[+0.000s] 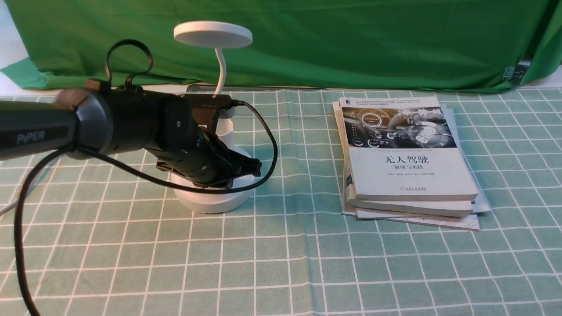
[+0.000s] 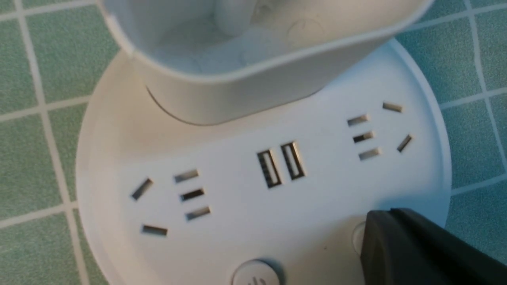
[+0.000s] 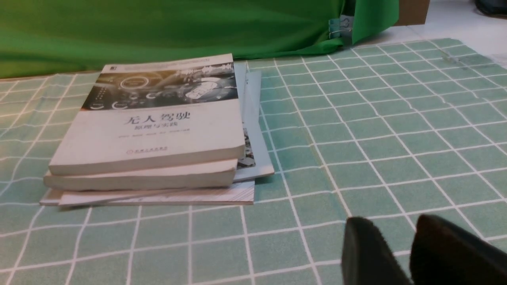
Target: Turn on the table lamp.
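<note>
The white table lamp stands at the back left of the table, its flat disc head (image 1: 213, 34) on a thin curved gooseneck (image 1: 221, 66); no glow shows on the head. My left gripper (image 1: 253, 166) is shut and reaches down onto the round base (image 1: 215, 201). In the left wrist view the base (image 2: 237, 221) shows two sockets, two USB ports (image 2: 280, 164) and the cup holder (image 2: 237, 79). The joined fingertips (image 2: 382, 225) cover most of one round button (image 2: 357, 237); a second button (image 2: 255, 274) lies uncovered. My right gripper (image 3: 396, 233) hangs open over bare cloth.
A stack of books (image 1: 406, 158) lies right of the lamp, also seen in the right wrist view as books (image 3: 150, 130). A green backdrop (image 1: 351, 39) hangs behind the table. The left arm's black cable (image 1: 268, 145) loops beside the lamp base. A green checked cloth (image 1: 281, 263) covers the table.
</note>
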